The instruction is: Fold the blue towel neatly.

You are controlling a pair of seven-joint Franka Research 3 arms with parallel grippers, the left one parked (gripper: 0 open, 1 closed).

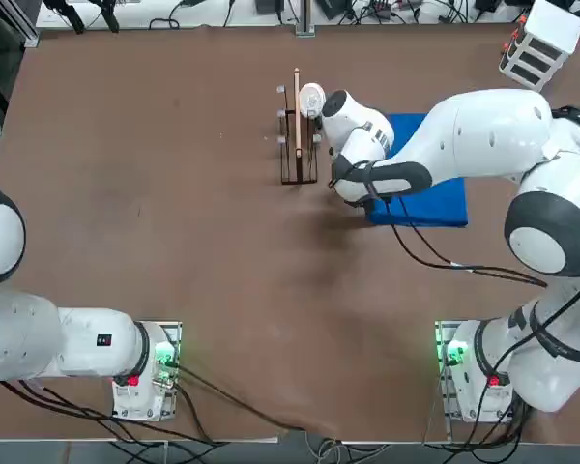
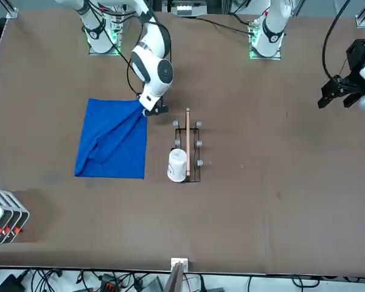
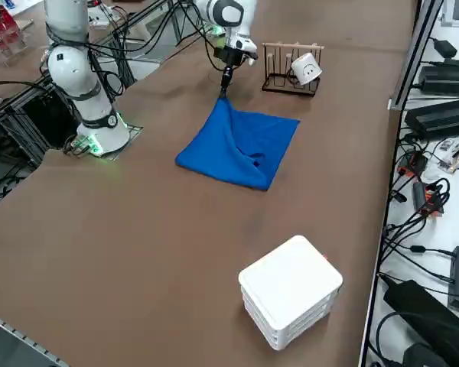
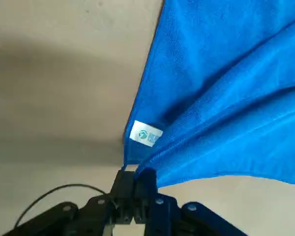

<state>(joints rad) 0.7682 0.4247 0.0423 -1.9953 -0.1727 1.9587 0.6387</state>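
We are finding the towel (image 2: 112,143) lying on the table (image 2: 249,201), on the robot's right side, partly beneath the right arm (image 1: 464,135) as the top view is showing it. We are noting the right gripper (image 4: 139,178) at the towel's corner nearest the rack (image 3: 283,76) on the robot's side. Its two fingers are standing shut, and they are pinching that corner between them. Just beside the pinch, a white tag (image 4: 145,133) is showing flat on the cloth. We are observing slanting folds running from the gripped corner across the cloth, while the far part is lying broad and mostly flat, with its outer edge fairly straight. We are unable to tell how far the gripped corner is standing off the table.

We are recording the rack, a dark wire frame with a wooden rod, standing near the towel, apart from it, on the robot's left of it. A white mug (image 2: 177,165) is resting tilted at the rack's end farther from the robot. We are also seeing a white crate (image 3: 291,287) sitting well apart from the towel, farther out to the robot's right.
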